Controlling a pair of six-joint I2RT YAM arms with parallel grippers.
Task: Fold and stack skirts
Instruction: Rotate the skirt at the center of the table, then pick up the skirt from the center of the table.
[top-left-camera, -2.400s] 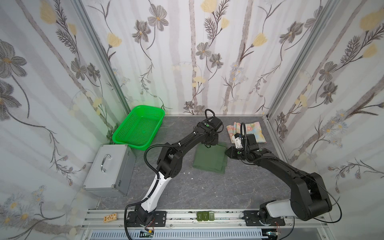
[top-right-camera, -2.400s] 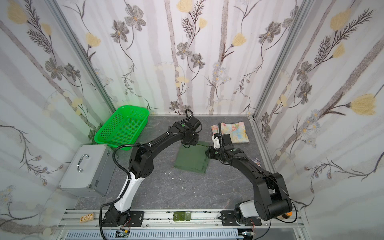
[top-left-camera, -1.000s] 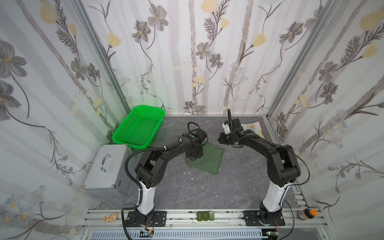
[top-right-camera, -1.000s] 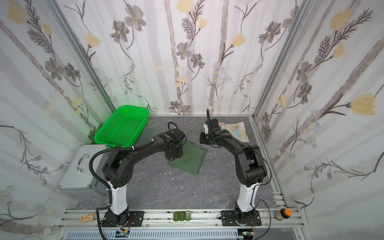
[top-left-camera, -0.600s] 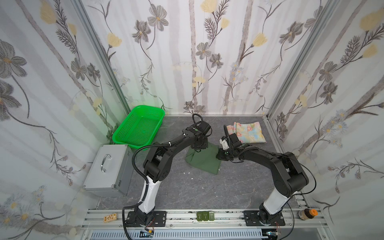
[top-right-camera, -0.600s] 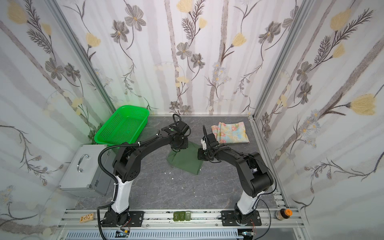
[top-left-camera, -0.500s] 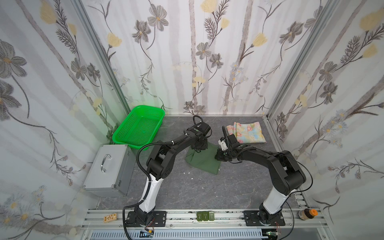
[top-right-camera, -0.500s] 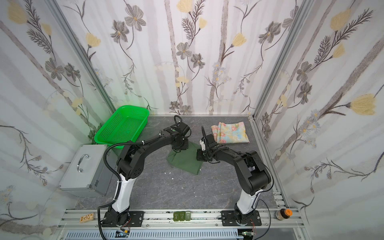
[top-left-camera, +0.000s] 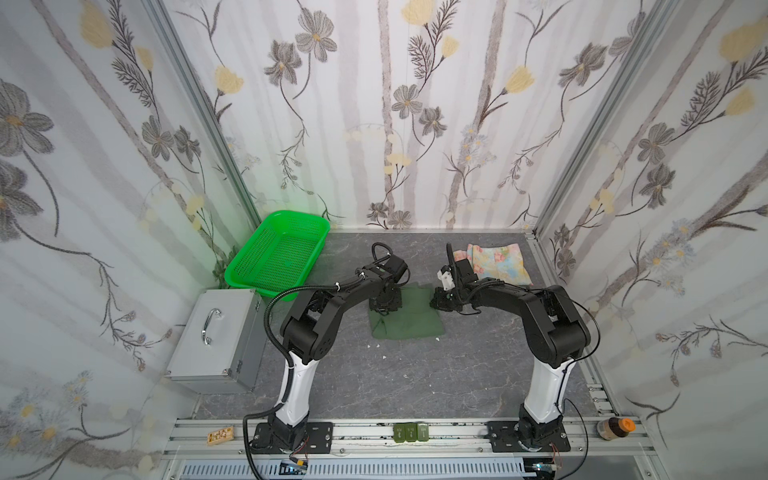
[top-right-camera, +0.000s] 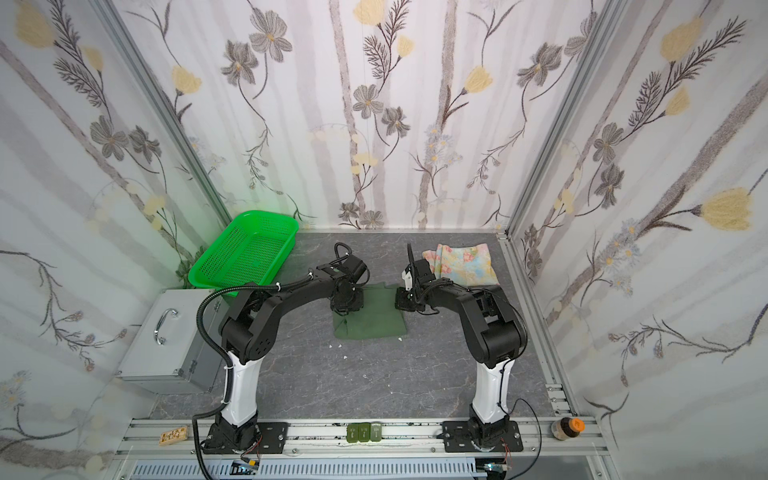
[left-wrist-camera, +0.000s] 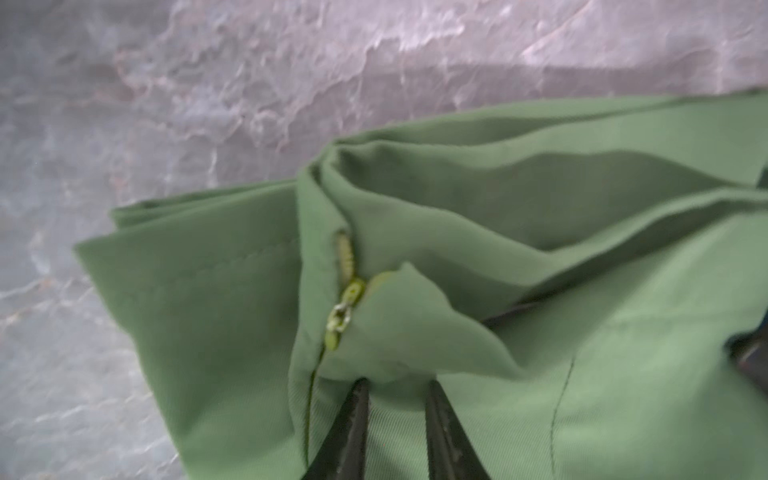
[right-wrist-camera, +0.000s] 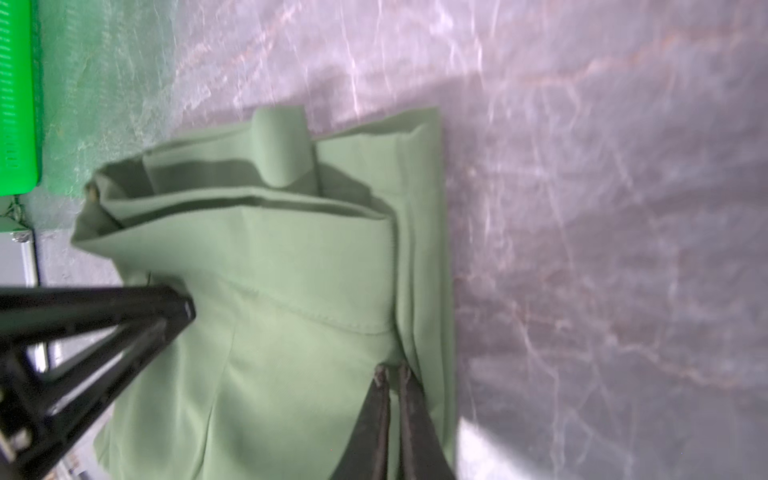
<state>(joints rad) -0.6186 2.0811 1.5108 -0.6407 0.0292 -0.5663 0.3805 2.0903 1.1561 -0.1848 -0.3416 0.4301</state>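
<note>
The dark green skirt (top-left-camera: 409, 320) lies folded into a rough square on the grey surface (top-left-camera: 415, 386), at the centre of both top views, between the two arms. The left end effector (left-wrist-camera: 395, 384) is part open over its cloth just beside the zipper (left-wrist-camera: 345, 307), at the skirt's upper left corner in both top views. The right end effector (right-wrist-camera: 390, 376) is clamped nearly flat on the folded edge at the upper right corner. The floral skirt (top-left-camera: 498, 264) lies folded right of centre near the back wall, apart from the green one. A green mesh basket (top-left-camera: 276, 253) and a metal case (top-left-camera: 216, 336) sit at left.
</note>
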